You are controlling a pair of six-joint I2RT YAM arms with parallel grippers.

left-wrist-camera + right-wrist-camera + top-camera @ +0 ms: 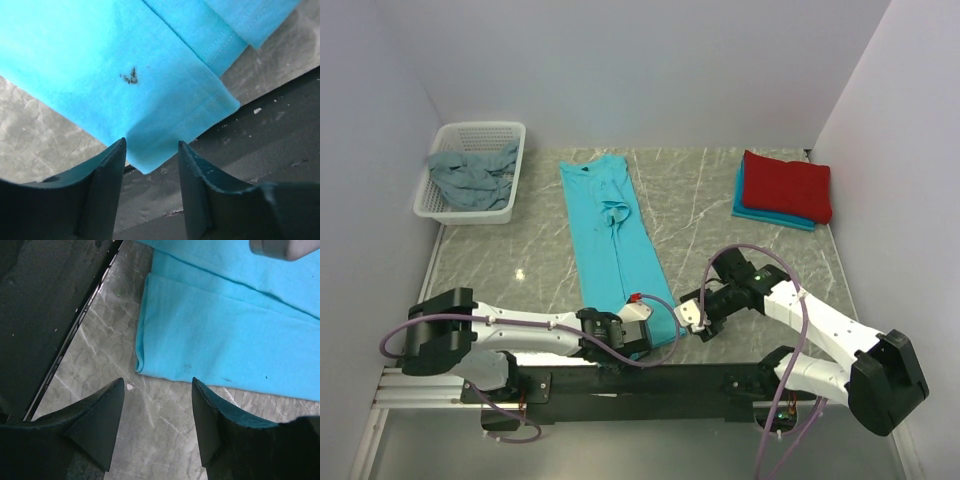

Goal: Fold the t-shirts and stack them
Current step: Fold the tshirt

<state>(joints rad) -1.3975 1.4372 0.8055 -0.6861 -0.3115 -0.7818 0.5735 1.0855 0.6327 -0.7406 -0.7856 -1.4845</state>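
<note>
A bright turquoise t-shirt (615, 235) lies as a long narrow strip down the middle of the table, collar at the far end. My left gripper (638, 322) is open at the shirt's near hem; the hem corner (150, 150) lies between its fingers (107, 172). My right gripper (688, 315) is open just right of the hem, over bare table; the hem corner (150, 357) lies ahead of its fingertips. A folded red shirt (787, 185) lies on a folded turquoise-blue one (748, 208) at the far right. A dull grey-blue shirt (470, 175) is crumpled in the basket.
The white perforated basket (510, 212) stands at the far left by the wall. The black mounting rail (650, 380) runs along the table's near edge, right below the hem. Walls close in on the left, back and right.
</note>
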